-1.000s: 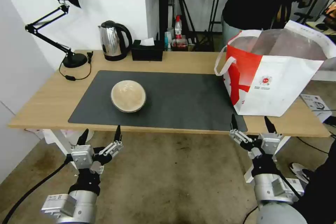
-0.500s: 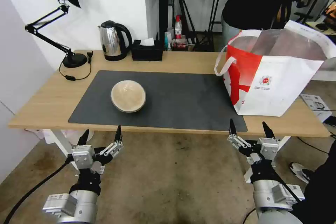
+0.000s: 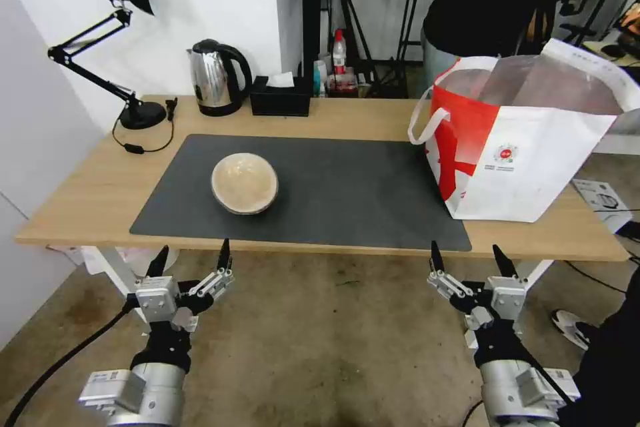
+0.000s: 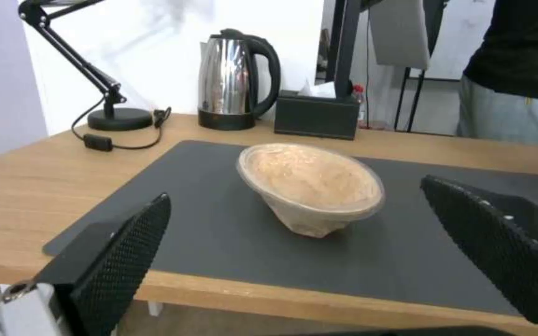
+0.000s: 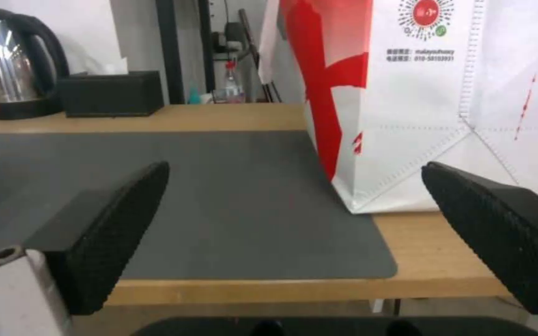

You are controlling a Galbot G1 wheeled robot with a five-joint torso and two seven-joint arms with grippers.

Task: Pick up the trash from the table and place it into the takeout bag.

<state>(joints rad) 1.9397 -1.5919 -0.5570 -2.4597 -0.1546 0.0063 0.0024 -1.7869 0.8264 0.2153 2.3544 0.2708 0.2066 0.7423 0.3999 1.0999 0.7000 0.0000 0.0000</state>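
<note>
A beige round bowl (image 3: 245, 182), the trash in sight, rests tilted on the dark grey mat (image 3: 347, 193) of the light-wood table (image 3: 87, 193). From the left wrist the bowl (image 4: 311, 189) lies ahead, between the open fingers. The takeout bag (image 3: 527, 140), white with a red side panel, stands open at the table's right end; it also shows close ahead in the right wrist view (image 5: 431, 98). My left gripper (image 3: 191, 259) hangs open below the table's front edge, left of centre. My right gripper (image 3: 467, 259) is open below the front edge, under the bag.
A steel kettle (image 3: 213, 77), a black tissue box (image 3: 281, 97) and a black desk lamp (image 3: 127, 47) line the table's back and left. A person in black stands behind the bag. Bare floor lies under both arms.
My right gripper has drawn back and down from the table's front edge, slightly leftward. The left gripper, bowl and bag have stayed put.
</note>
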